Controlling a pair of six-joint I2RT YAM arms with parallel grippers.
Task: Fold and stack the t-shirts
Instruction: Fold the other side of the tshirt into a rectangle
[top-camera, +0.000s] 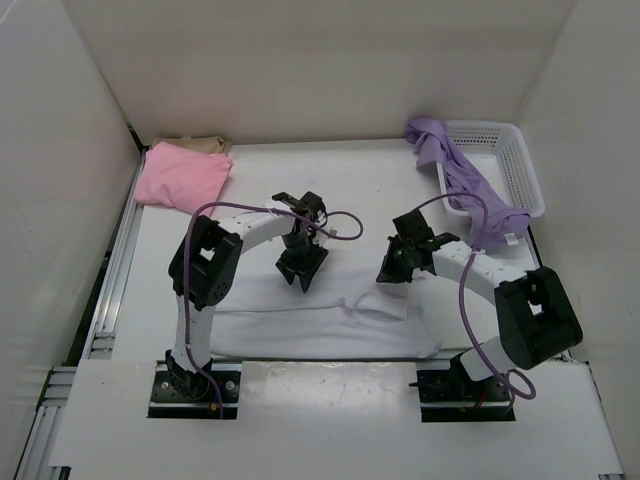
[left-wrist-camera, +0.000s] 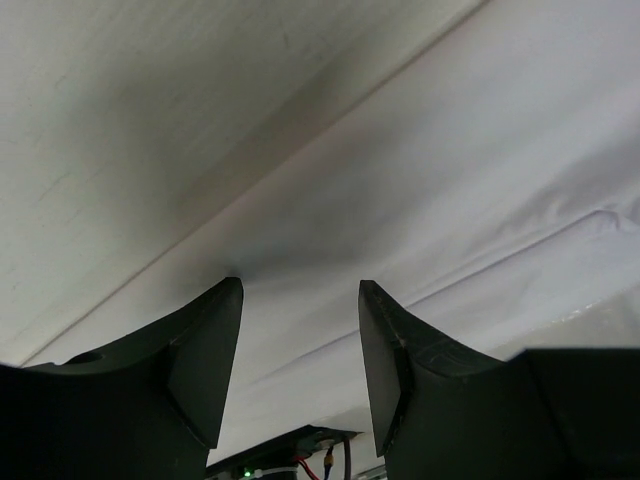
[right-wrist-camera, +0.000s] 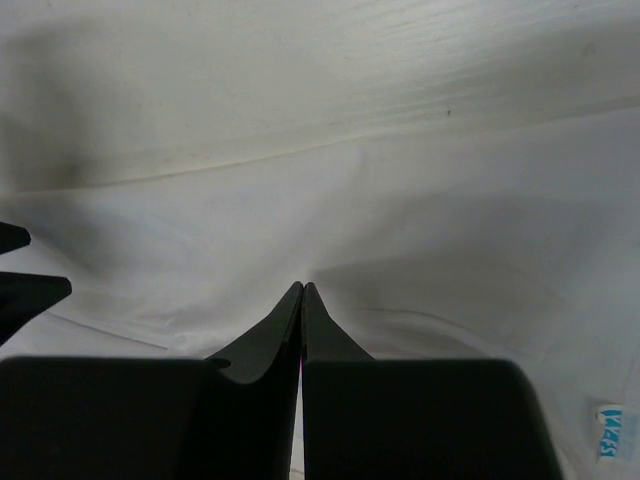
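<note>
Four t-shirts share a white table (top-camera: 350, 190) with two black-and-white robot arms mounted at its near edge. The white shirt (top-camera: 320, 335) lies spread flat across the near middle of the table, between the two arms and just in front of their bases. Its middle is rumpled.

The left gripper (top-camera: 300, 270) hangs over the far edge of the white shirt, left of centre. In the left wrist view this gripper (left-wrist-camera: 300, 285) has its two dark fingers (left-wrist-camera: 205, 340) spread apart, with nothing between them. The white shirt (left-wrist-camera: 480, 200) lies beyond their tips. Whether the tips touch the cloth cannot be told.

The right gripper (top-camera: 392, 268) points down at the same far edge, right of centre, close to where the cloth is bunched up. In the right wrist view this gripper (right-wrist-camera: 302, 290) has its fingers pressed tightly together. Creases in the white shirt (right-wrist-camera: 450, 250) run in toward the tips, so a thin fold of cloth seems nipped between them. A small label (right-wrist-camera: 608, 432) with blue print shows on the cloth at the lower right.

The pink shirt (top-camera: 180, 178) lies folded in the far left corner, on top of the tan shirt (top-camera: 200, 145), which peeks out behind it. The lavender shirt (top-camera: 465, 185) is draped loosely over the near rim of a white mesh basket (top-camera: 520, 165) in the far right corner, trailing down toward the right arm. These three are well apart from both grippers.
</note>
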